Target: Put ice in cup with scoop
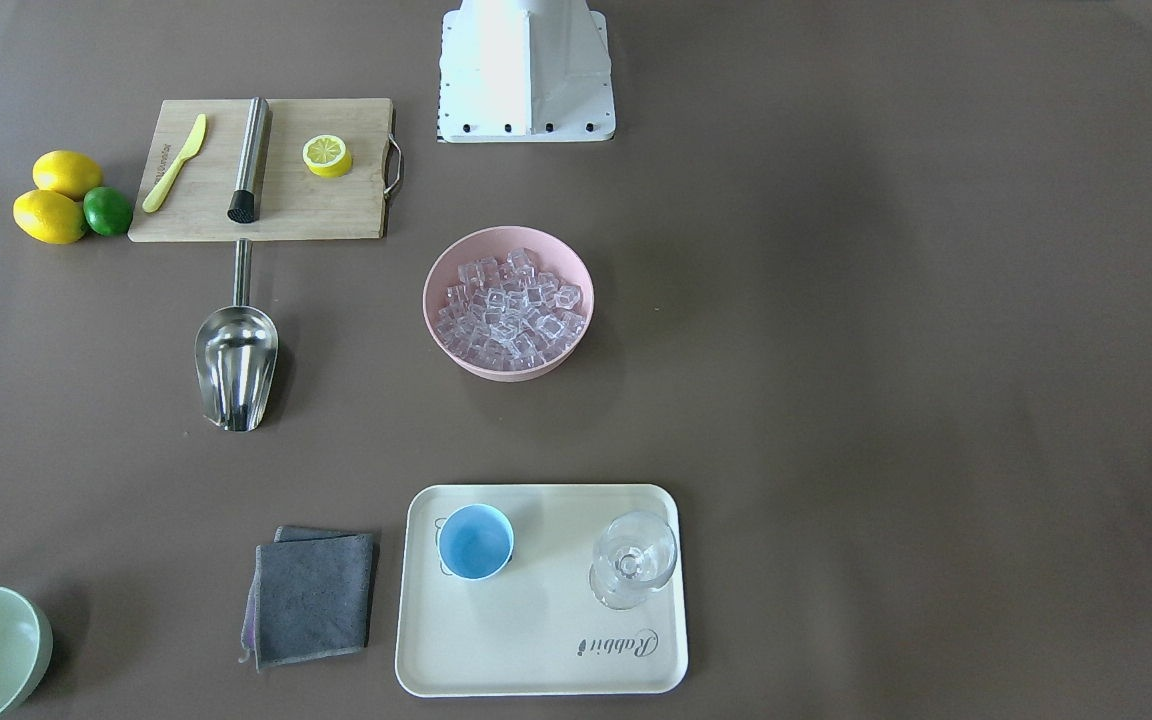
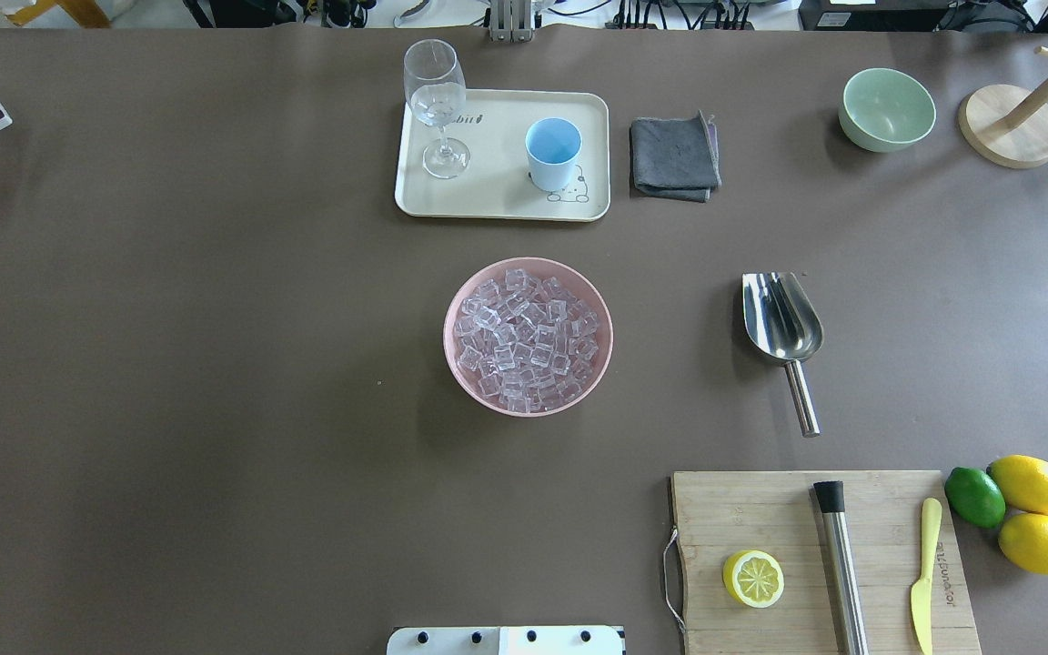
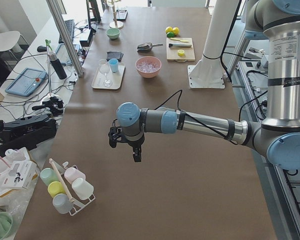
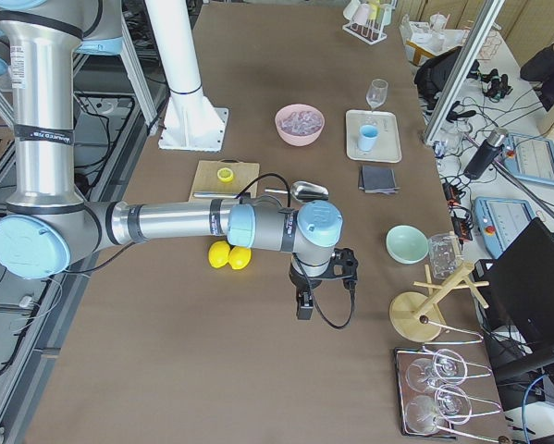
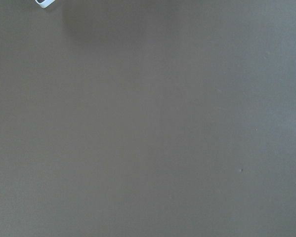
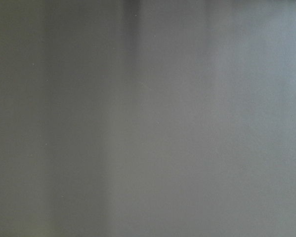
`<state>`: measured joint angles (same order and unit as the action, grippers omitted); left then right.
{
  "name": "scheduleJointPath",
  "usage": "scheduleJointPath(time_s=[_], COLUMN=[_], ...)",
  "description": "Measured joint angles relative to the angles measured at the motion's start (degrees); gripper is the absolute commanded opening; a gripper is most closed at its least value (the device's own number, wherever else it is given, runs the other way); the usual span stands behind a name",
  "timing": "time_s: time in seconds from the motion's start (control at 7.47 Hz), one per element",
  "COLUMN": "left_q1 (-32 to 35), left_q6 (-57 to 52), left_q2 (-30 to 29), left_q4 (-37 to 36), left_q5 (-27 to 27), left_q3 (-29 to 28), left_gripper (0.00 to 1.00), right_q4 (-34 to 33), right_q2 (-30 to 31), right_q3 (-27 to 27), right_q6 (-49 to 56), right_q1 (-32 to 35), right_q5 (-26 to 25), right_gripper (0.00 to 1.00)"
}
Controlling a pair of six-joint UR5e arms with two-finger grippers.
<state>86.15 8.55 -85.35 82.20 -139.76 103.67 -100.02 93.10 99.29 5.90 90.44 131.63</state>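
The ice (image 2: 527, 337) is a heap of clear cubes filling a pink bowl (image 2: 456, 364) at the table's middle. The light-blue cup (image 2: 552, 153) stands upright and looks empty on a cream tray (image 2: 497, 202) beyond the bowl. The steel scoop (image 2: 781, 318) lies on the table to the right of the bowl, with its trough toward the tray and its handle toward the cutting board. My left gripper (image 3: 135, 155) shows only in the exterior left view, far from these things; I cannot tell if it is open. My right gripper (image 4: 304, 305) shows only in the exterior right view; I cannot tell its state either.
A clear stemmed glass (image 2: 436, 105) shares the tray. A grey cloth (image 2: 674, 156) and a pale green bowl (image 2: 886, 109) lie to its right. A cutting board (image 2: 815, 564) holds a lemon half, a steel cylinder and a yellow knife. Two lemons and a lime (image 2: 974, 496) lie beside it.
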Motion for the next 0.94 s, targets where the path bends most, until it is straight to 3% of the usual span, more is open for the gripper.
scheduleJointPath(time_s=[0.94], left_q1=[-0.58], left_q6=[-0.37], left_q2=[-0.4], left_q4=[0.21], left_q5=[2.65], left_q3=[0.78], left_gripper=[0.98], right_q4=[0.0], right_q2=[-0.13], right_q3=[-0.2], right_q6=[0.14], right_q1=[0.0], right_q5=[-0.19], right_gripper=[1.0])
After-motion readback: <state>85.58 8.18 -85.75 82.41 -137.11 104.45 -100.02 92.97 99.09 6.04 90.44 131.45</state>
